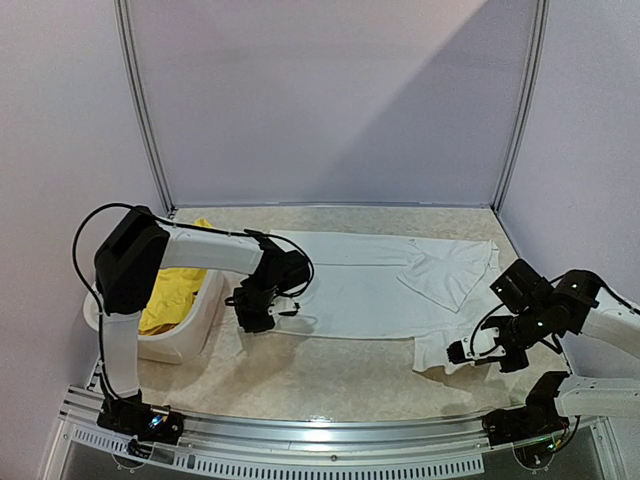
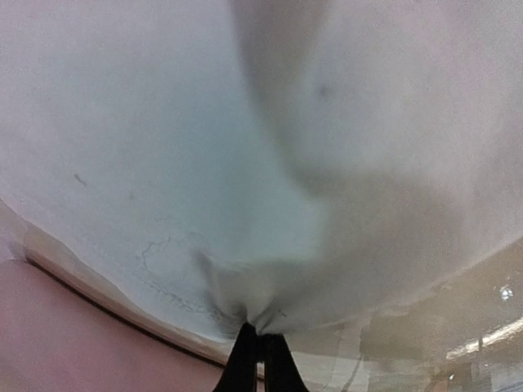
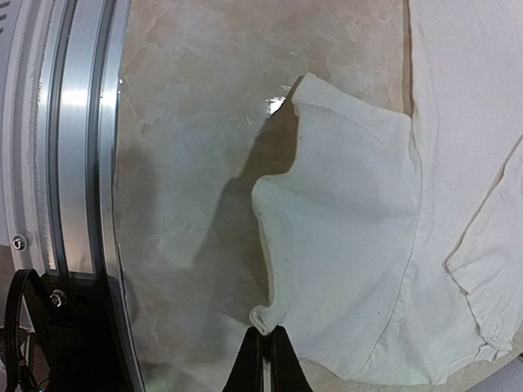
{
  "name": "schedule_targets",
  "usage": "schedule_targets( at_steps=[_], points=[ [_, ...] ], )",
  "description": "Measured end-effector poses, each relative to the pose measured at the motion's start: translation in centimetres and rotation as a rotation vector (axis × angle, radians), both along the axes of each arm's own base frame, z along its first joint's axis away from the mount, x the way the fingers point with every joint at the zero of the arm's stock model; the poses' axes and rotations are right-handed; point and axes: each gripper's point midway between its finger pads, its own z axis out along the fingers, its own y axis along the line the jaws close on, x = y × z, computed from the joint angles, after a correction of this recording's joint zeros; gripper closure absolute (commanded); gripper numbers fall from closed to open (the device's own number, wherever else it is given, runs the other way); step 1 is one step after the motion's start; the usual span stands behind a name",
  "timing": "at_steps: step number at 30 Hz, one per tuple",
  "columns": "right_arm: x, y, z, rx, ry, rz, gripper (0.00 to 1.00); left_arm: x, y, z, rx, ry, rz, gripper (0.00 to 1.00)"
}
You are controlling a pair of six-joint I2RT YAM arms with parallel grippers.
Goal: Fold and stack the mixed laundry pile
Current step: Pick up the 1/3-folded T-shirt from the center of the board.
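1. Lying spread across the middle of the counter [image 1: 320, 385], the white T-shirt [image 1: 360, 285] has one sleeve folded inward at its right end.
2. The left gripper [image 2: 261, 347] is closed, pinching bunched cloth at the shirt's left end.
3. The right gripper [image 3: 267, 347] is closed on a shirt corner toward the counter's near right.
4. Yellow shorts [image 1: 172, 292] sit in the white basket [image 1: 207, 322] at the left edge.
5. Faint marks on the cloth are too blurred to read.

- Top camera: high behind the arms, looking down over the whole counter [image 1: 330, 375].
- Left wrist camera: pressed close against the white T-shirt [image 2: 245, 163].
- Right wrist camera: low, looking past the right claw [image 3: 265, 359], sharing shirt and counter with the top view.
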Motion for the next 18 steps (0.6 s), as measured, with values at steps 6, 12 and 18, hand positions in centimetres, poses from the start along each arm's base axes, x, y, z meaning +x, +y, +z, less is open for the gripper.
schedule_targets(
  at_steps=[6,12,18],
  points=[
    [2.2,-0.6,3.0,0.031,-0.088,-0.080,1.00,0.6,-0.2,0.7,-0.012,-0.037,-0.003,1.00],
    [4.6,-1.3,6.5,0.061,-0.191,-0.160,1.00,2.8,-1.8,4.6,-0.090,-0.157,0.001,1.00],
    [6.1,-3.3,8.2,0.044,-0.277,-0.256,1.00,4.1,-2.3,6.5,-0.120,-0.234,0.020,1.00]
  ],
)
